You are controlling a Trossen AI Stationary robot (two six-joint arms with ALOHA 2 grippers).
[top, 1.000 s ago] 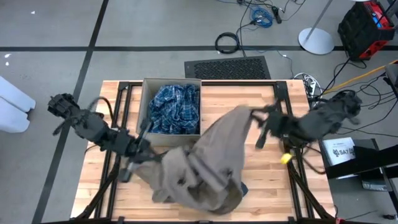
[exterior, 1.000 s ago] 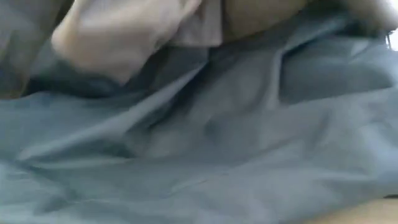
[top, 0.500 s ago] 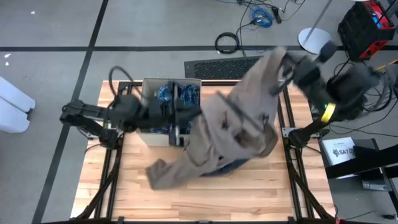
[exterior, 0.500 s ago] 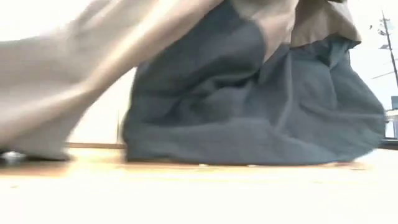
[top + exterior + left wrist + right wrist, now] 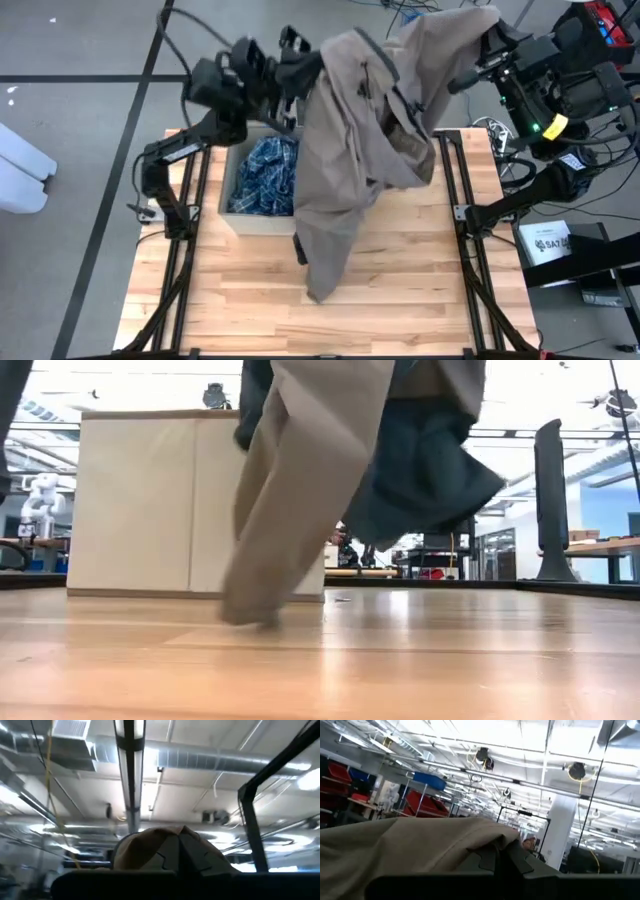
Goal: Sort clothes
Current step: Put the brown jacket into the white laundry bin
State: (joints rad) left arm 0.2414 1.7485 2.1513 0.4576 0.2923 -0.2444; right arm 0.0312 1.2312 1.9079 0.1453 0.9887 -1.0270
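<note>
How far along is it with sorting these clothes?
One piece looks sorted: the plaid shirt lies in the cardboard box. In hand now is the khaki garment, held high by the left gripper and right gripper, fingers shut, its end touching the table. Its dark lining hangs with it.

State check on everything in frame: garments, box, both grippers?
khaki-tan garment: lifted between both grippers, lower end trailing to the table.
dark navy lining: hanging with the khaki-tan garment.
blue-and-white plaid garment: bunched inside the box.
cardboard box: upright, open top.
left gripper: shut on the khaki-tan garment, raised.
right gripper: shut on the khaki-tan garment, raised.
</note>
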